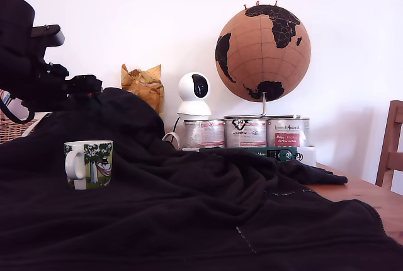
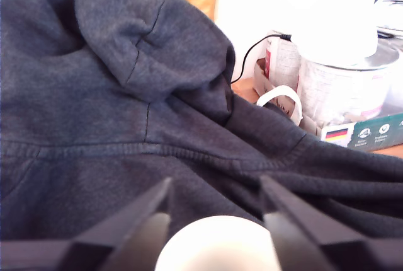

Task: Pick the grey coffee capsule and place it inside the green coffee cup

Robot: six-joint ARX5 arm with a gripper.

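**Meanwhile, an arm over a hoodie and a mug on the cloth**

Up close, the table (image 1: 356,190) is mostly buried under a dark hoodie (image 1: 189,220), and the green coffee cup (image 1: 89,164) stands upright on the cloth towards the exterior view's left. Its white handle points to that view's left. The black arm (image 1: 31,63) hangs higher and further left than the cup, clear of it.

From the wrist view, the gripper (image 2: 216,183) points out over the hoodie's bunched hood. Its two dark fingers (image 2: 135,220) stand apart, and a pale rounded thing (image 2: 217,249) sits low between them, blurred and cut off by the picture's edge. I cannot tell whether this is the grey capsule. I also cannot tell whether the fingers are pressing on it or merely flank it.

Behind the hoodie, against the white wall, three silver tins (image 1: 245,132) stand in a row with a green box (image 1: 280,154) in front of them. A cork-brown globe (image 1: 263,53) rises on its stand on top of the tins, and a small white camera (image 1: 194,94) sits on the exterior view's leftmost tin. A crumpled orange-brown bag (image 1: 143,82) peeks over the hoodie. The edge of a wooden chair (image 1: 391,145) shows at the exterior view's far right.
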